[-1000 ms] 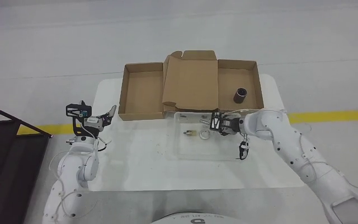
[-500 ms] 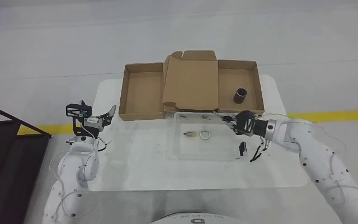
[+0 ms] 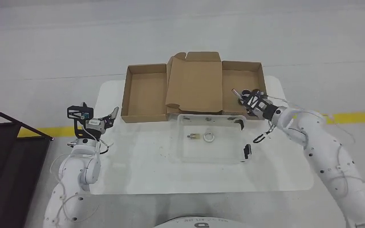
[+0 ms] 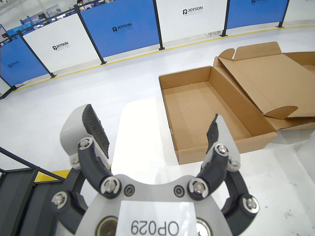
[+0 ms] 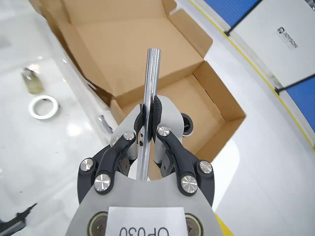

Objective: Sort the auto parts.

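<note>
Right gripper (image 5: pixel 149 107) jaws clamped on metal rod (image 5: pixel 153 69) above box (image 5: pixel 216 92), worktop's (image 3: pixel 142 165) far edge — narrow hold, possible pivot, slip. Left gripper (image 4: pixel 157 136) jaws apart.

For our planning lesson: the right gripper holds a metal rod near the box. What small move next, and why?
Probably lower the metal rod into the box's right compartment: the right gripper is shut on it above that compartment, where a dark cylinder lies.
</note>
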Motion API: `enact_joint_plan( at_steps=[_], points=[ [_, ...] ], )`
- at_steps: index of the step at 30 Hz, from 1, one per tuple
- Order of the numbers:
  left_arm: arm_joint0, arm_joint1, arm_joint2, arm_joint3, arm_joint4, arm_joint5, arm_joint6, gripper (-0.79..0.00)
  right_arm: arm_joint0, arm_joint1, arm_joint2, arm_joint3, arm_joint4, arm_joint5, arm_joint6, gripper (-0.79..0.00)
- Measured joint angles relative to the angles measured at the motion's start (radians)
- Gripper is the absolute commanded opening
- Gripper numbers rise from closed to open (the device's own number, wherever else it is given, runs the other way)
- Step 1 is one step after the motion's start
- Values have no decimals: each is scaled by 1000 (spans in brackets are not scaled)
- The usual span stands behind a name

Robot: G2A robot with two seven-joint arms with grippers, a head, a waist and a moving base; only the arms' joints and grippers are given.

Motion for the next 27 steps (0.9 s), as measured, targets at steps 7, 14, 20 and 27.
enact_joint_plan(
  at_steps=[7,14,20,27],
  points=[
    [0,0,0,0,0,0,0,0,95,-40,-171,33,-200,50,120,-785],
    [0,0,0,0,0,0,0,0,117,-55,-194,66,-214,43,122,-582],
    [0,0,0,0,0,0,0,0,104,-59,-179,67,-217,56,114,-566],
    [0,0,0,0,0,0,0,0,74,-58,-148,47,-219,66,102,-456]
  ],
)
